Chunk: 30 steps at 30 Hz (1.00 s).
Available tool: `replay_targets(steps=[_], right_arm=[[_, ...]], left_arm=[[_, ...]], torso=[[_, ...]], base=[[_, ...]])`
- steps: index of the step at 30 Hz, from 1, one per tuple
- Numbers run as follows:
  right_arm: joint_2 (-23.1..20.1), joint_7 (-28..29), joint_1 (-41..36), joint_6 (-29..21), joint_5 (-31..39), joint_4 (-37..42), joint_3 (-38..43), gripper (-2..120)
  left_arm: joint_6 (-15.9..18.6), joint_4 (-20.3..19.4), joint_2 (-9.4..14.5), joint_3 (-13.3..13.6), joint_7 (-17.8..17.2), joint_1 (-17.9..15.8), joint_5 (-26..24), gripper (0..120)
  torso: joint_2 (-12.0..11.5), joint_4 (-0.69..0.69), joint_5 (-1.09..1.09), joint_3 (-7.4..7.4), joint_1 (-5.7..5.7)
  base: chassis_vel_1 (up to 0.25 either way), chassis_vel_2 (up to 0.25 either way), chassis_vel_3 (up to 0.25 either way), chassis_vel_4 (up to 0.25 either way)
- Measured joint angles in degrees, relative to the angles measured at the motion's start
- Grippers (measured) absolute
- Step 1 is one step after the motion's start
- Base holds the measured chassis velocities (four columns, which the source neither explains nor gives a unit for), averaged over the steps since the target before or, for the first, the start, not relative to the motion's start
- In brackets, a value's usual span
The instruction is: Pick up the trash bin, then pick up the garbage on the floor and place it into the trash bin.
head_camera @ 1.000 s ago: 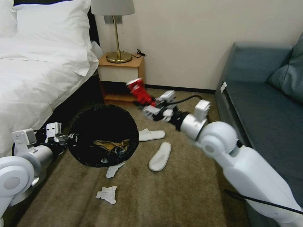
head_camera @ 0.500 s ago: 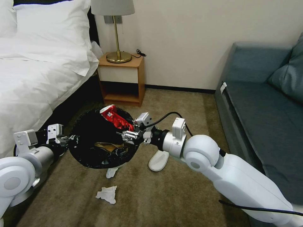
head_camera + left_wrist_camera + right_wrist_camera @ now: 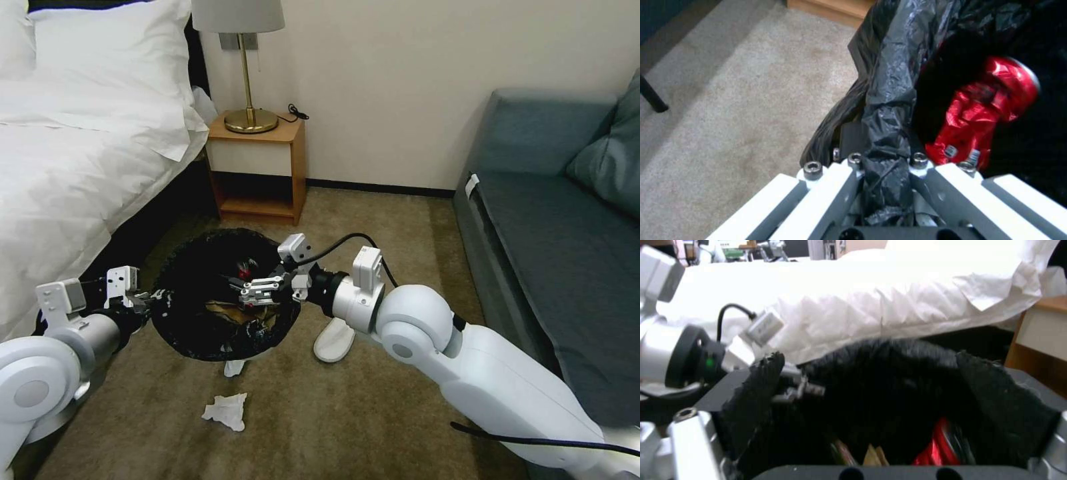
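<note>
The trash bin (image 3: 200, 267), round and lined with a crinkled black bag, hangs above the carpet. My left gripper (image 3: 143, 300) is shut on its rim; in the left wrist view the left gripper (image 3: 882, 150) pinches bunched bag. My right gripper (image 3: 257, 293) hovers open over the bin's mouth, and its black finger pads (image 3: 760, 396) stand wide apart. A crushed red can (image 3: 987, 113) is loose inside the bin (image 3: 889, 380), free of the fingers, near brown paper (image 3: 233, 312). Two crumpled white tissues (image 3: 227, 410) (image 3: 235, 365) lie on the floor. A white slipper (image 3: 335, 340) lies beside the bin.
A bed (image 3: 73, 153) with white linen stands to the left. A wooden nightstand (image 3: 257, 167) with a brass lamp (image 3: 250, 80) is against the wall. A blue-grey sofa (image 3: 553, 220) fills the right. Brown carpet (image 3: 360, 413) lies open in front.
My right gripper swung left and down with the crushed red can, from in front of the nightstand to over the bin, then opened. The can now sits inside. The bin shifted slightly right.
</note>
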Motion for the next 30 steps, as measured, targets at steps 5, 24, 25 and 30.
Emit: replay_targets(steps=[5,24,25,30], right_arm=[[0.4,0.6,0.4,0.0,0.8,0.1,1.3,100],[-2.7,3.2,0.7,-1.6,5.0,-7.4,19.3,100],[-2.7,3.2,0.7,-1.6,5.0,-7.4,19.3,100],[-5.7,1.1,-5.0,-1.1,2.7,-11.4,21.8,100]], left_arm=[[0.0,0.0,-0.2,0.0,0.1,0.2,0.3,2],[0.0,3.2,-0.6,-2.7,0.1,-1.8,0.1,2],[0.0,3.2,-0.6,-2.7,0.1,-1.8,0.1,2],[0.0,3.3,-0.7,-4.0,-0.7,-2.1,-0.7,2]], torso=[[0.0,0.00,0.00,0.00,0.00],[0.0,0.00,0.01,0.00,0.00],[0.0,0.00,0.01,0.00,0.00],[0.0,-0.01,0.01,0.00,0.00]], base=[[0.000,0.000,0.000,0.000],[0.000,0.000,0.000,0.000],[0.000,0.000,0.000,0.000],[0.000,0.000,0.000,0.000]])
